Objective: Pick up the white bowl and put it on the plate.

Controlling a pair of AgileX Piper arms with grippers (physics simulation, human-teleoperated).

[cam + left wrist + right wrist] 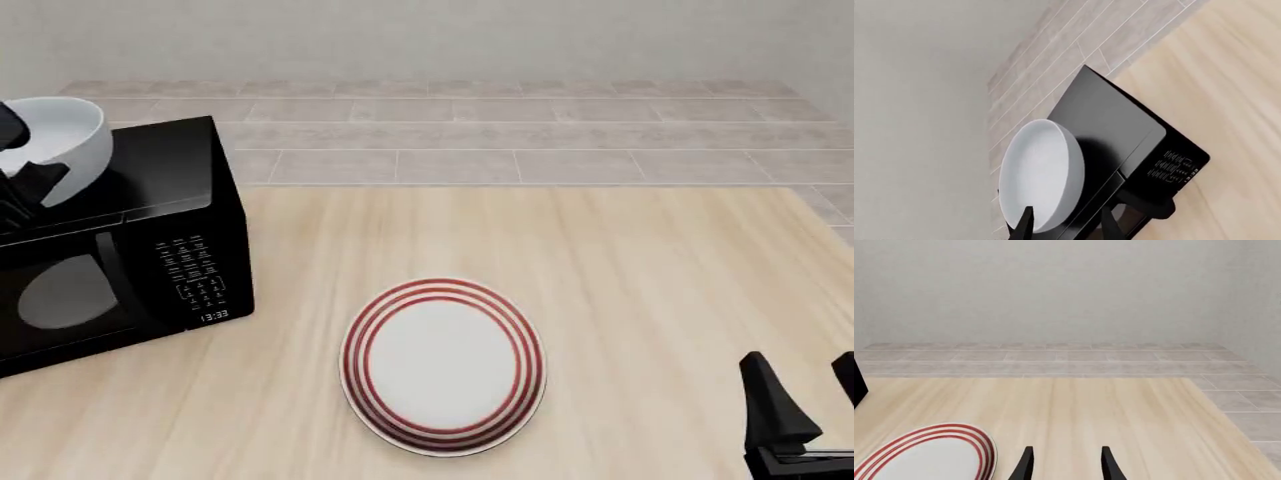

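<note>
One white bowl (60, 140) — one plate (445, 364).

front overhead, wrists close, plate (443, 365) shared

L gripper (30, 170) sits at far left edge of front view, raised, fingers (1025, 226) open at rim of the white bowl (70, 140), not holding it. R gripper (807, 395) low at bottom-right corner, fingers (1023, 465) parallel w/ a gap, nothing between them.
</note>
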